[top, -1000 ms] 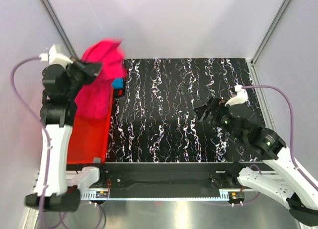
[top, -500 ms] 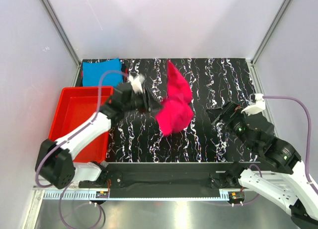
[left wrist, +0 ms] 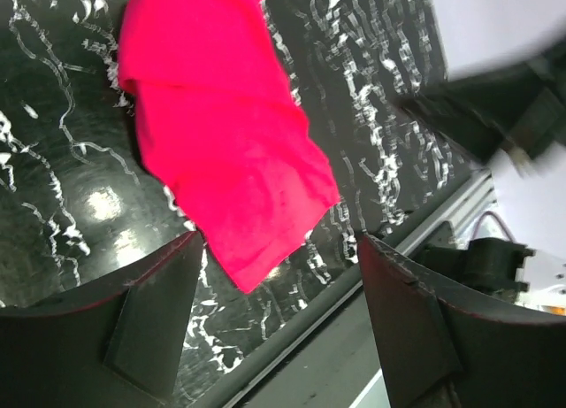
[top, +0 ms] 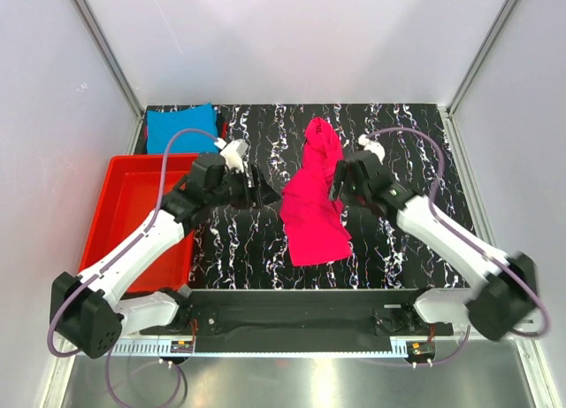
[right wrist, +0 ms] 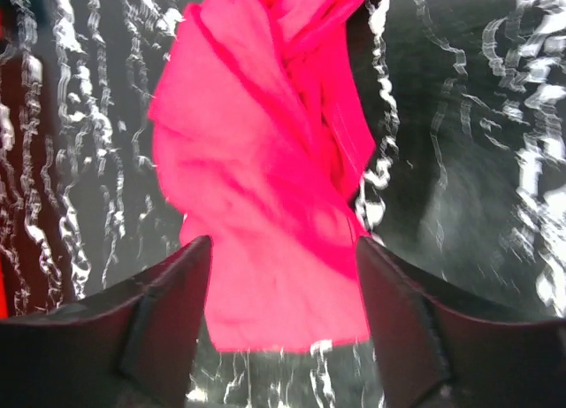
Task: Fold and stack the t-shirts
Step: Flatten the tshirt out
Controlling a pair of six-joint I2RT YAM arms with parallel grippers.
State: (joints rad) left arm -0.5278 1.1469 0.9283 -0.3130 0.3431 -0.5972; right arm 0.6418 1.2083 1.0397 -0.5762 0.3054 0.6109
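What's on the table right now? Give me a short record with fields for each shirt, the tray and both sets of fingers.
pink t-shirt: crumpled, unfolded, middle of the table
blue t-shirt: lying flat, far left corner
red tray: left side, nearer than the blue t-shirt
left fingers: open, holding nothing, by the pink t-shirt's left edge
right fingers: open, holding nothing, by its right edge
stack: begun, the blue t-shirt on a folded red one; the pink t-shirt lies apart
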